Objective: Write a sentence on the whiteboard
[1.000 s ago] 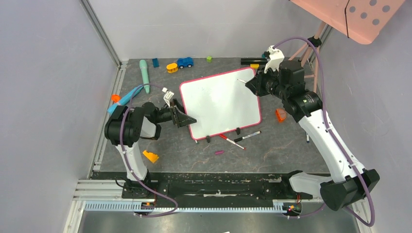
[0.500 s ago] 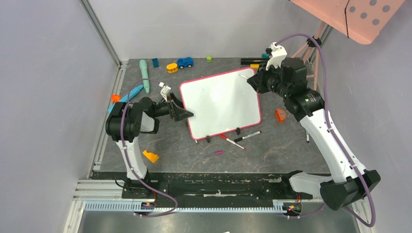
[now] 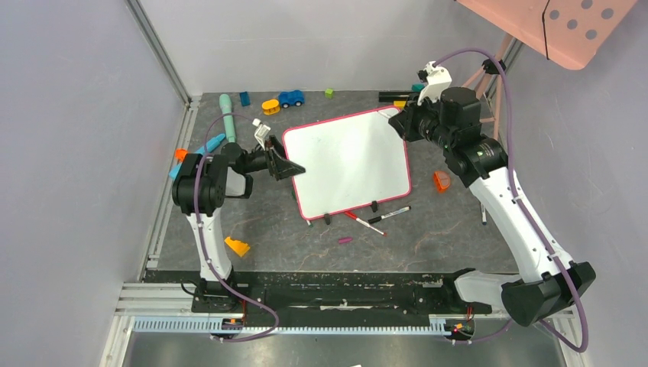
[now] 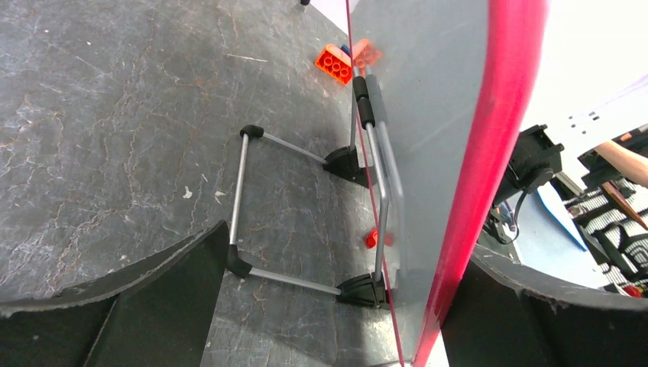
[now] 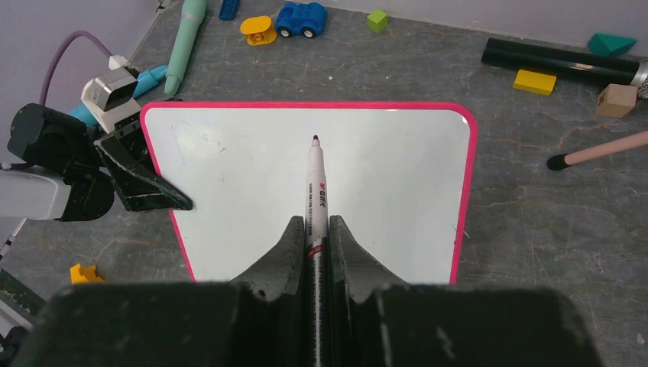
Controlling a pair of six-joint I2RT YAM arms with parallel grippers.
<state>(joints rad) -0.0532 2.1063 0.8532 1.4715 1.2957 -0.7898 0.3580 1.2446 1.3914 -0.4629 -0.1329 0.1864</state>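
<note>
- White, pink-framed rectangular whiteboard (image 3: 348, 160) stands tilted mid-desk, nearly blank.
- Right pincer (image 5: 315, 229), by its far right corner, clamps a white marker (image 5: 315, 180), tip pointing at the board face.
- Left pincer (image 3: 284, 167), wide, straddles the left edge.

The marker (image 5: 316, 183) carries small red print along its white barrel, seemingly "M&G", though it is too small to be sure. The whiteboard (image 5: 397, 176) shows only faint scribbled traces near one corner, nothing legible.

Counted one whiteboard (image 3: 348, 164) and two loose markers at its six o'clock: red-ended marker (image 3: 365, 223), black-capped marker (image 3: 390, 215). Found one blue toy car (image 3: 290, 98) and one green cube (image 3: 328, 92) toward twelve o'clock.
</note>
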